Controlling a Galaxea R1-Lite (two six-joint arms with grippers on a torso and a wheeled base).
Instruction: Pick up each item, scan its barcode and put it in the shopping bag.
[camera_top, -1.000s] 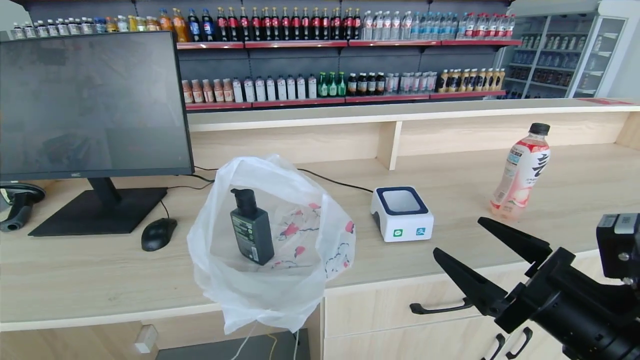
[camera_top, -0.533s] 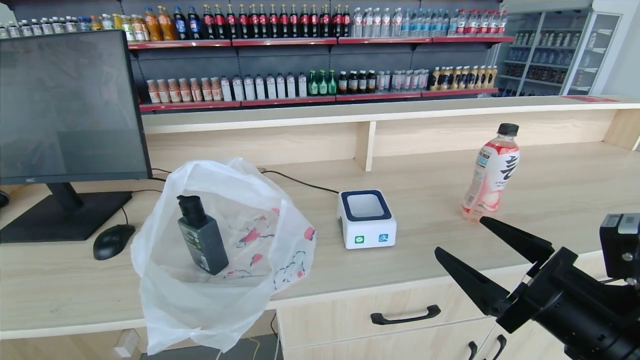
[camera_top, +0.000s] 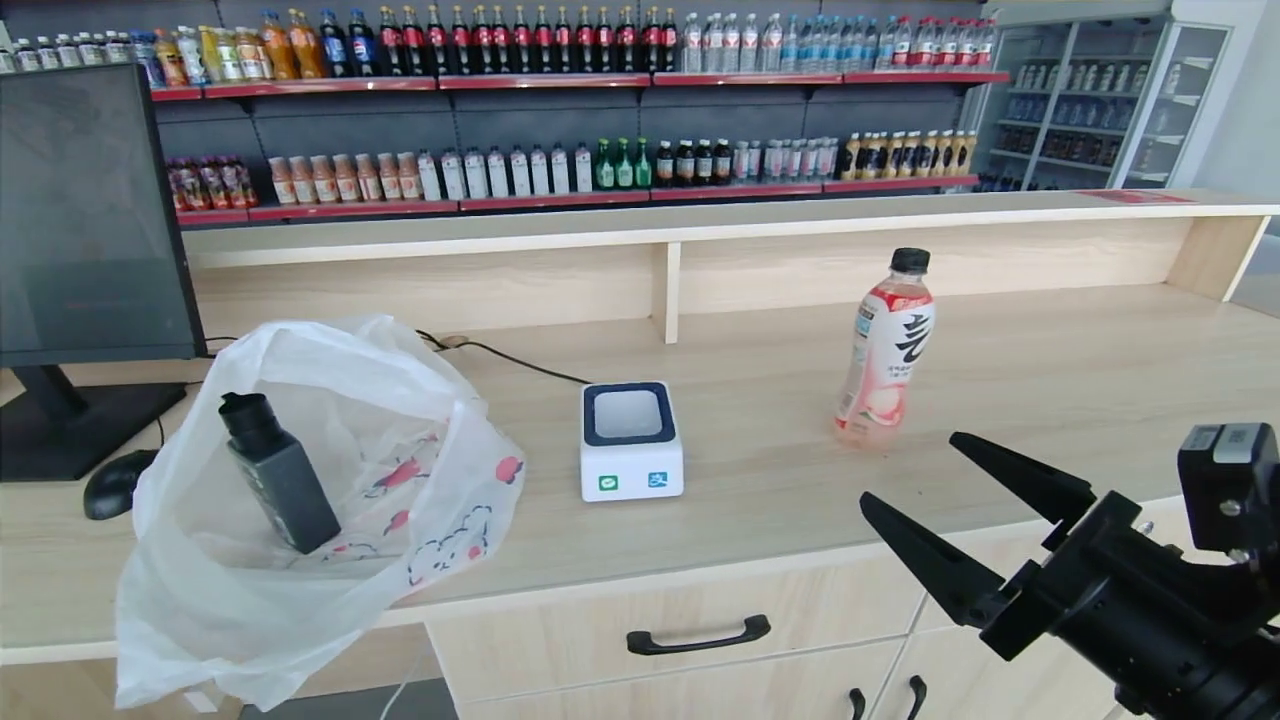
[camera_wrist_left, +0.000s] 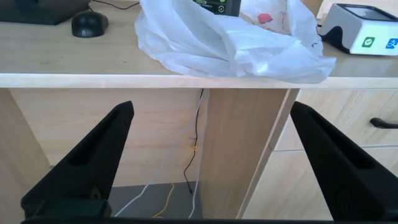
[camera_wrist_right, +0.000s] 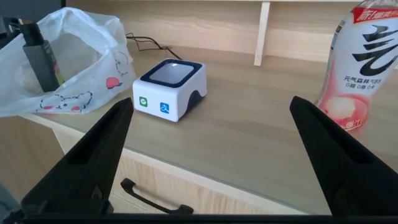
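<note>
A pink drink bottle (camera_top: 888, 345) (camera_wrist_right: 364, 62) with a black cap stands upright on the wooden counter (camera_top: 1050, 390). To its left sits the white scanner (camera_top: 631, 440) (camera_wrist_right: 169, 89) (camera_wrist_left: 362, 36). Further left, the white plastic shopping bag (camera_top: 430, 470) (camera_wrist_left: 205, 37) (camera_wrist_right: 81, 81) lies open with a dark pump bottle (camera_top: 280, 475) (camera_wrist_right: 38, 53) in it. My right gripper (camera_top: 910, 470) (camera_wrist_right: 211, 102) is open and empty, held before the counter's front edge, nearer than the drink bottle. My left gripper (camera_wrist_left: 211, 106) is open and empty, low in front of the cabinet under the bag.
A monitor (camera_top: 80, 210) and a black mouse (camera_top: 115, 482) stand at the counter's left end. A cable (camera_top: 500, 355) runs behind the bag. A raised ledge (camera_top: 700, 225) backs the counter. Drawers with black handles (camera_top: 697, 637) are below.
I have moved sideways to the right, so everything on the counter sits further left in the picture. The right gripper stays open; nothing on the counter has moved.
</note>
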